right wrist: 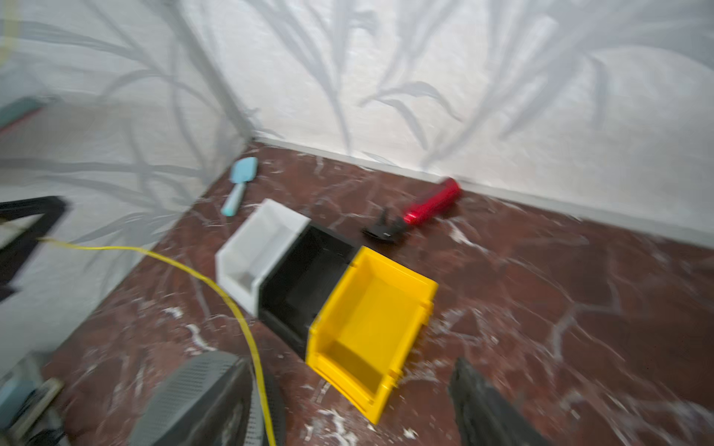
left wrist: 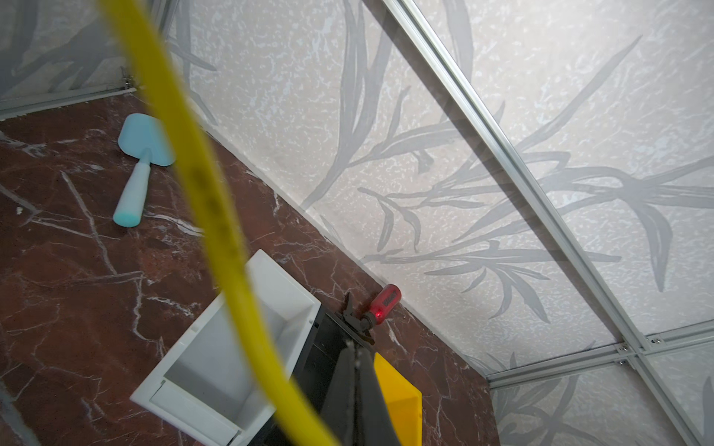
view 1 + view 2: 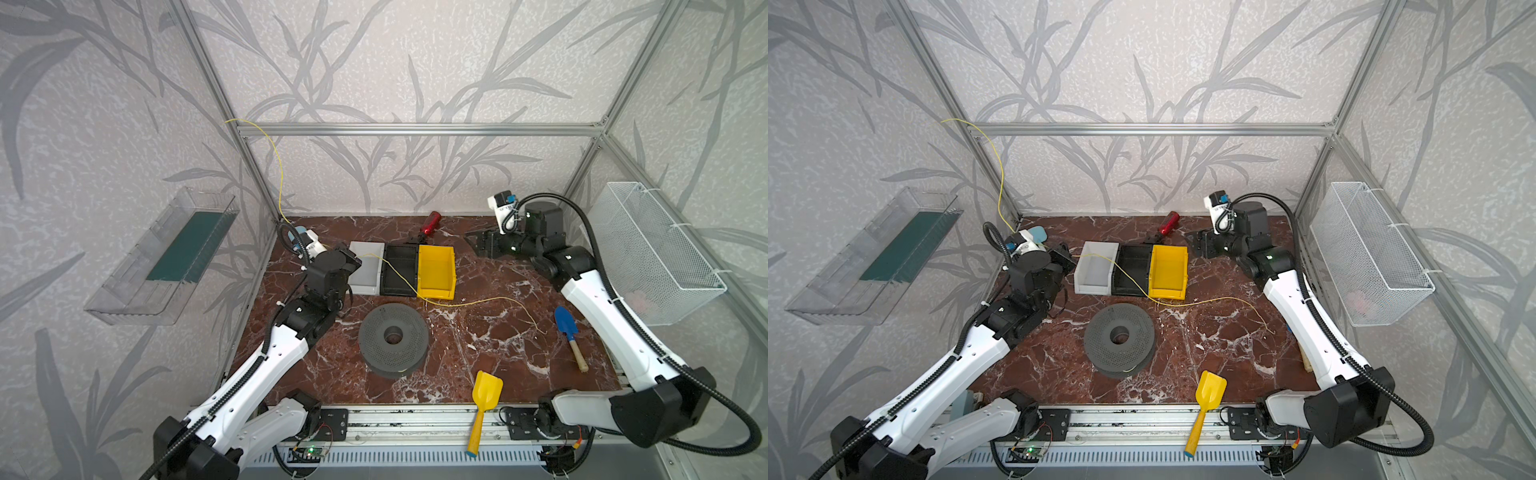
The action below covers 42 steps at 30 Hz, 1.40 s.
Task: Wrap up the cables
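**Item:** wire [image 3: 478, 300], thin, yellow, one length.

**Location:** from the frame [image 3: 232, 121] top corner it drops behind the left arm and passes the left claw [image 3: 353, 261]. It then crosses the white bin [image 3: 368, 270] and black bin [image 3: 401, 270], skirts the yellow bin [image 3: 436, 272], and lies slack on the bench [image 3: 498, 353]. Its end is near the blue shovel [image 3: 566, 326].

**Left claw:** closed. The wire runs alongside its fingers [image 2: 371, 405]; whether it is pinched cannot be told.

**Right claw** [image 3: 478, 245]**:** open, empty, above the bench at back right, well apart from the wire.

**Step, as judged:** the right claw goes to the left claw and takes the wire beside it.

**Handling:** grip near the left claw and lift clear of the bin rims, which could snag.

**Room:** bare bench between spool and right arm. The yellow shovel [image 3: 484, 399] overhangs the front edge.
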### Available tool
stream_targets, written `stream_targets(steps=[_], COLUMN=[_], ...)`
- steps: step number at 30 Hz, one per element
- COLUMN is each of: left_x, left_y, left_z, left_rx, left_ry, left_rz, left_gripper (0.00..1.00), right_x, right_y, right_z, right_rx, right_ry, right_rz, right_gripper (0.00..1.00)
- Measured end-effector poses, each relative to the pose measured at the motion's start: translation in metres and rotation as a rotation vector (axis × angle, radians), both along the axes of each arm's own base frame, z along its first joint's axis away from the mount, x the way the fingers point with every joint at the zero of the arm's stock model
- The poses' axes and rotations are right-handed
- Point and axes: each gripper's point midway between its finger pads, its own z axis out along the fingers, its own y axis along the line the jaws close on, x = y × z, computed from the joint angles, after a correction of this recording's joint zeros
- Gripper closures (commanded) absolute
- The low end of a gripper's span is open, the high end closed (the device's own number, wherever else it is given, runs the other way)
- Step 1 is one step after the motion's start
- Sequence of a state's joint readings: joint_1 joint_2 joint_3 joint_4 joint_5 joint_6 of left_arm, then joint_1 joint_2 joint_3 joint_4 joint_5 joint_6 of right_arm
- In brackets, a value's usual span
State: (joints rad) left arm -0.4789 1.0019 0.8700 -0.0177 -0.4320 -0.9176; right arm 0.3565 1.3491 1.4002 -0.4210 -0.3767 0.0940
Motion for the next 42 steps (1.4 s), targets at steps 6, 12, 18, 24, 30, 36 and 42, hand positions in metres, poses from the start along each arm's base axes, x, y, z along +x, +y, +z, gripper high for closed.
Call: stream_targets(steps=[6, 12, 18, 24, 30, 36, 42], left_x=[-0.002, -0.012, -0.021, -0.024, -0.025, -0.026, -0.028], left_y=[-0.015, -0.026, -0.031, -0.037, -0.038, -0.04, -0.045], left_z=[0.002, 0.002, 0.0, -0.006, -0.01, -0.013, -0.013], left_rx=[-0.032, -0.064, -0.068, -0.067, -0.063, -0.061, -0.069], left_ry=[-0.021, -0.016, 0.007, 0.034, 0.05, 0.063, 0.067], left_rz=[-0.071, -0.145, -0.197, -0.237, -0.241, -0.256, -0.286], left_gripper=[1.0, 1.0, 1.0, 1.0, 1.0, 1.0, 1.0], right_x=[-0.043, -0.054, -0.063, -0.084, -0.088, -0.079, -0.069], right_y=[0.115, 0.186, 0.227, 0.246, 0.251, 0.25, 0.249], right_z=[0.028, 0.005, -0.011, -0.017, -0.024, -0.045, -0.056], right_rx=[0.07, 0.091, 0.06, 0.041, 0.001, -0.062, -0.119], right_ry=[-0.049, -0.018, -0.018, -0.018, -0.021, 0.001, -0.008], right_rz=[0.466, 0.748, 0.921, 1.035, 1.072, 1.05, 1.01], right_gripper=[0.17, 0.16, 0.21, 0.29, 0.34, 0.38, 0.39])
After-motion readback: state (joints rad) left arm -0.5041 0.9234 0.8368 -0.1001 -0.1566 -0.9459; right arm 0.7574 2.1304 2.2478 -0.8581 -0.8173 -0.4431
